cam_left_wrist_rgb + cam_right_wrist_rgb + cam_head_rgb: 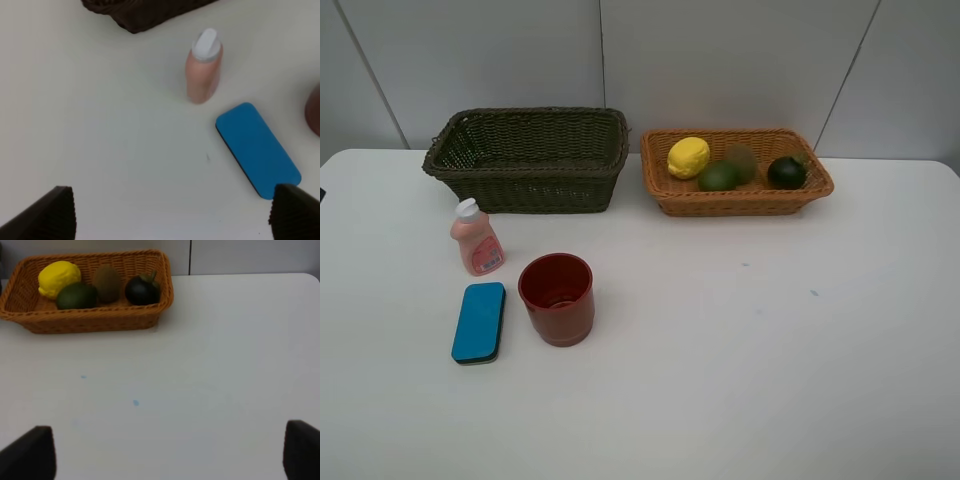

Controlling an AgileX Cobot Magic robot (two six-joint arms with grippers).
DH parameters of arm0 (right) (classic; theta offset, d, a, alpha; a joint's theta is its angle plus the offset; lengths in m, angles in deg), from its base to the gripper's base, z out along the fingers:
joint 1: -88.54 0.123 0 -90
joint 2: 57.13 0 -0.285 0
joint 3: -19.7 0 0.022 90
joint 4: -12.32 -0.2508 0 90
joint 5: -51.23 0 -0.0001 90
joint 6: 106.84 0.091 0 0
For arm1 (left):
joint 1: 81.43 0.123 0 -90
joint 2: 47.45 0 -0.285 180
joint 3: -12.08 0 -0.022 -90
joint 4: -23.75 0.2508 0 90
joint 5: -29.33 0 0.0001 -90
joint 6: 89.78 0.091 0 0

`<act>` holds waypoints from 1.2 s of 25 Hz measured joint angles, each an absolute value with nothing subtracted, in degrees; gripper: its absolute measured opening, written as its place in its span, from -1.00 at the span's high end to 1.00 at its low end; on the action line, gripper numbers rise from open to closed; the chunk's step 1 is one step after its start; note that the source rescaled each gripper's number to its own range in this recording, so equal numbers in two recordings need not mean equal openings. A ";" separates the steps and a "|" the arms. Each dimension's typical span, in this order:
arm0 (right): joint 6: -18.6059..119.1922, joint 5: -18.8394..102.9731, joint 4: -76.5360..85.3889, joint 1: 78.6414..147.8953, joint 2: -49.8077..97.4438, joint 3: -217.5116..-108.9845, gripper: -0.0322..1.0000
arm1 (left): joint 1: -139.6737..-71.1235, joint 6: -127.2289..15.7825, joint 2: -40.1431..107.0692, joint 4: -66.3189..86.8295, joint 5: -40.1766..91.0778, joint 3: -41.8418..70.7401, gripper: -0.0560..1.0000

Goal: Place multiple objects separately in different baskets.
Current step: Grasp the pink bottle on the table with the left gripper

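Observation:
The light orange basket [740,203] at the back right holds a yellow lemon [688,157], a green lime [718,177], a brown kiwi [742,160] and a dark mangosteen [786,172]. To its left stands the dark olive basket [530,185], with nothing showing inside. In front of it are a pink bottle [476,238], a red cup [557,298] and a blue eraser [479,321]. My left gripper [172,217] is open above bare table, short of the bottle [202,67] and eraser [257,150]. My right gripper [165,457] is open, well back from the orange basket [90,322].
The white table [770,350] lies bare across its right and front parts. A grey panelled wall rises right behind the baskets. Neither arm shows in the exterior high view.

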State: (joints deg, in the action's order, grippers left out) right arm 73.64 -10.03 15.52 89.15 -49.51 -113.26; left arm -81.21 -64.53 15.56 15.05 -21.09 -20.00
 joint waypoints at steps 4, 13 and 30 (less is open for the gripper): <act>73.64 -10.03 15.52 89.15 -49.51 -113.26 -1.00 | -81.21 -58.59 22.09 13.12 -18.10 -20.00 -1.00; 73.64 -10.03 15.52 89.15 -49.51 -113.26 -1.00 | -81.21 -44.37 33.52 10.05 -16.18 -13.99 -1.00; 73.64 -10.03 15.52 89.15 -49.51 -113.26 -1.00 | -88.45 -42.91 54.76 10.82 -17.67 -0.98 -1.00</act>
State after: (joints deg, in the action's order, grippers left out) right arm 73.64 -10.03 15.52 89.15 -49.51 -113.26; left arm -88.45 -42.91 54.76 10.82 -17.67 -0.98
